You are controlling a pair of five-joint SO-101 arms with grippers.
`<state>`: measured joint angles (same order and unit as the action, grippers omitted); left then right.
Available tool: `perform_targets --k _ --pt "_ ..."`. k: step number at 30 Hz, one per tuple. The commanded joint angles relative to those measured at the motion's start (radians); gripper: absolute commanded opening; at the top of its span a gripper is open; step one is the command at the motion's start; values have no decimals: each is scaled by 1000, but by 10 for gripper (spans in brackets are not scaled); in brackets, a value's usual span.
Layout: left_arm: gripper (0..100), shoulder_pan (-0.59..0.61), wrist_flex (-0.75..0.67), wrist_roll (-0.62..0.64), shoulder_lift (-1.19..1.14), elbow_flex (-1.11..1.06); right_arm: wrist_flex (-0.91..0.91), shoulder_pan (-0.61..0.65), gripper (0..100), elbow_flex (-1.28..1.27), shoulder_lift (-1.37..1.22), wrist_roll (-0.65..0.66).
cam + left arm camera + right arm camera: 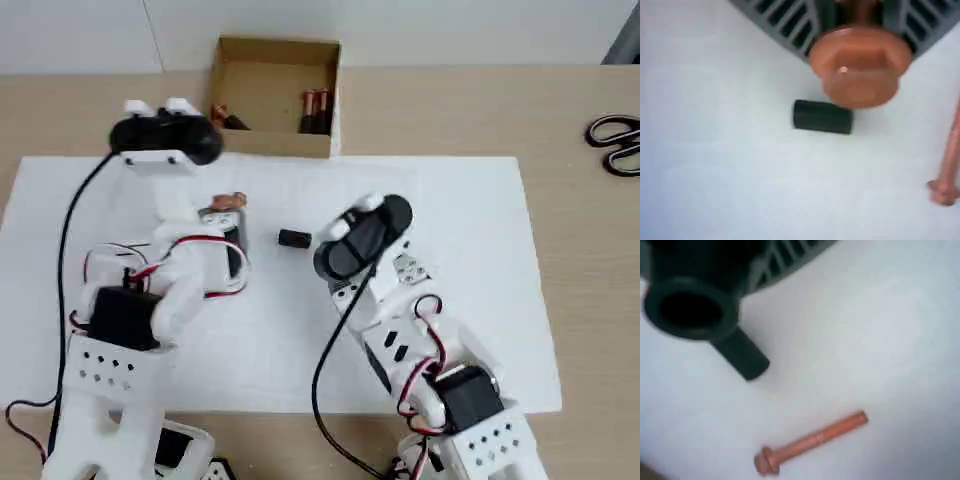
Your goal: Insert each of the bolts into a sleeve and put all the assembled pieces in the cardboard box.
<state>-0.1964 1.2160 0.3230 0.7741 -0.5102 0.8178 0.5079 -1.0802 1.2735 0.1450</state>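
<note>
Broadly, the wooden desk (560, 110) carries a white sheet (450, 200) where both arms work, and the cardboard box (275, 143) stands just past the sheet's far edge. Inside it lie a few assembled pieces (315, 110). Scissors (615, 143) rest off to the side on bare wood.

The left tool (226, 212) is clamped on the held bolt (860, 67), whose flanged head faces its wrist camera. The right tool (705, 270) grips the held sleeve (685, 310) with the open bore turned to its camera. Both hang low over the middle of the sheet, near each other.

On the sheet between them lie the loose bolt (810, 442) and the loose sleeve (822, 116), each on its side, close but apart.

I judge both parts small, light and rigid. The copper-coloured bolt looks smooth, so it may slip or twist in a loose grip; holding it on the shank just under the head leaves the tip free to enter. The round sleeve will roll if nudged and is best pinched across the middle of its outer wall, keeping the bore clear
</note>
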Motion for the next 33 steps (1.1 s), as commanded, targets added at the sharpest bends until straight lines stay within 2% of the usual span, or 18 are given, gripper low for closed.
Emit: perform_targets --k 1,4,10,13,17,21,30,33 --pt "6 -60 -52 6 34 5 -61 10 4 -52 77 2" --pt "7 -97 -52 6 34 5 -71 12 4 -130 111 -21" --pt "6 -121 -130 8 32 5 -71 12 4 -258 188 -219" --pt "6 -121 -201 25 34 5 -71 12 4 -298 254 -230" --pt "6 -121 -258 120 34 5 -71 13 4 -348 355 -232" --pt "6 -129 -276 127 26 -1 -71 13 4 -387 443 -233" --pt "6 -204 -476 124 34 -156 -70 70 4 -423 473 -235" --pt "6 -227 -526 124 34 -185 -67 70 4 -423 473 -281"
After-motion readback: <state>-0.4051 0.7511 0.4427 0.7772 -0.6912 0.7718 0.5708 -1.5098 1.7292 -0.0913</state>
